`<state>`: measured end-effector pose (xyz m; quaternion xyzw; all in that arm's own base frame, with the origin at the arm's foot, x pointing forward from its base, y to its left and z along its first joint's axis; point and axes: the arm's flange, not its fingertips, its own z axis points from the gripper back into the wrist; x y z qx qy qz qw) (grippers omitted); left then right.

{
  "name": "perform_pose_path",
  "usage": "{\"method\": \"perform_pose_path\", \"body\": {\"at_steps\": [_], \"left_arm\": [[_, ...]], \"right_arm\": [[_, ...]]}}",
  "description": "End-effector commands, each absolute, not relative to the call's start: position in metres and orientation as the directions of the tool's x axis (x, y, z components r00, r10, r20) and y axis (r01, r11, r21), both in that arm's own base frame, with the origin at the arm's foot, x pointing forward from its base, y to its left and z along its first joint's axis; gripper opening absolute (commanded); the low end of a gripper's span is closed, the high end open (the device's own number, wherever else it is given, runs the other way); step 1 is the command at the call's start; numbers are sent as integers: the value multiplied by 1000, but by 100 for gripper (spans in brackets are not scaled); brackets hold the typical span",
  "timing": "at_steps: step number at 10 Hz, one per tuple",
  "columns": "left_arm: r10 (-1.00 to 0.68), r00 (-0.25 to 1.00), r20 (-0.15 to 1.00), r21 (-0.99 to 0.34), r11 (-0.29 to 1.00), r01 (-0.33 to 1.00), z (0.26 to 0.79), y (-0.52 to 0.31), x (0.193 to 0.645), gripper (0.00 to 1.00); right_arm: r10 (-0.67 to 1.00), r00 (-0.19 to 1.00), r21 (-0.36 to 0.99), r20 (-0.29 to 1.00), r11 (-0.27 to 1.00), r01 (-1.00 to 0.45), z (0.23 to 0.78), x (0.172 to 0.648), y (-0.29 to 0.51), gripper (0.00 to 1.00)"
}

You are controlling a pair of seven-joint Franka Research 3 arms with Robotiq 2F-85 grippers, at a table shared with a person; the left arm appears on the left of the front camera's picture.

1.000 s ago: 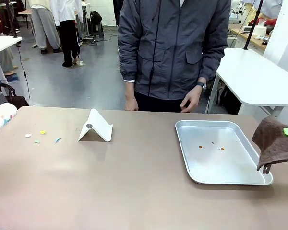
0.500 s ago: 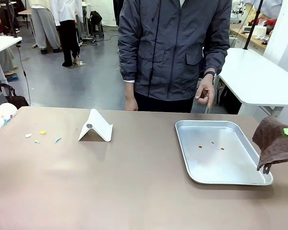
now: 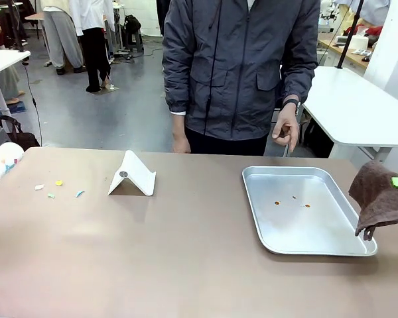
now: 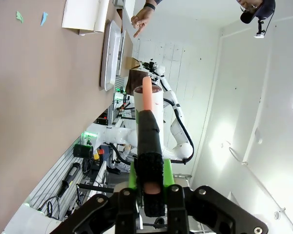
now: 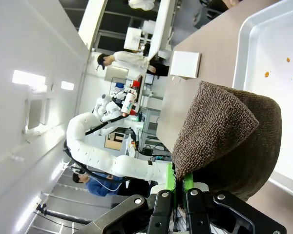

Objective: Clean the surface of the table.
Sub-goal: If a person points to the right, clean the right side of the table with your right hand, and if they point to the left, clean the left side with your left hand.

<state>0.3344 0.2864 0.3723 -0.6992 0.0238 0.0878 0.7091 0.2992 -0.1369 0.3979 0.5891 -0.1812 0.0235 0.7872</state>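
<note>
As right hand (image 5: 180, 187) pinches cloth (image 5: 219, 131), left (image 4: 151, 195) grips stick (image 4: 149, 136)

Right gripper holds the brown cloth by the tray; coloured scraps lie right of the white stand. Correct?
No: the front view shows the scraps left of the white stand. The right gripper does hold the brown cloth by the tray.

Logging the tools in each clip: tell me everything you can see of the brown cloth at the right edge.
The cloth is dark brown with a looped, towel-like pile and looks soft. Folded over itself, it hangs from the right gripper, whose jaws are shut on its edge. It hangs by the right rim of the metal tray, one corner drooping down. Whether it touches the tray cannot be told.
</note>
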Motion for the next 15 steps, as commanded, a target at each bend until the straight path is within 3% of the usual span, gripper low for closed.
{"method": "perform_pose_path", "body": {"at_steps": [1, 2, 3, 6, 8, 11, 15], "left_arm": [[102, 985, -137, -991, -9, -137, 376, 289, 333, 0], [102, 985, -137, -991, -9, -137, 376, 289, 333, 0], [102, 985, -137, -991, -9, -137, 376, 289, 333, 0], [102, 985, -137, -991, -9, -137, 376, 289, 333, 0], [102, 985, -137, -991, -9, -137, 376, 289, 333, 0], [102, 985, -137, -991, -9, -137, 376, 289, 333, 0], [102, 985, -137, -991, -9, -137, 376, 289, 333, 0]], "right_arm": [[-163, 932, 913, 324, 310, -264, 400, 296, -138, 0], [-163, 932, 913, 324, 310, -264, 400, 296, -138, 0], [-177, 933, 919, 313, 305, -250, 398, 299, -137, 7], [-19, 920, 834, 391, 429, -346, 400, 319, -131, 7], [59, 903, 718, 425, 585, -376, 394, 348, -122, 7], [82, 908, 563, 411, 761, -323, 376, 392, -88, 7], [77, 918, 404, 390, 881, -245, 350, 440, -58, 7]]}}
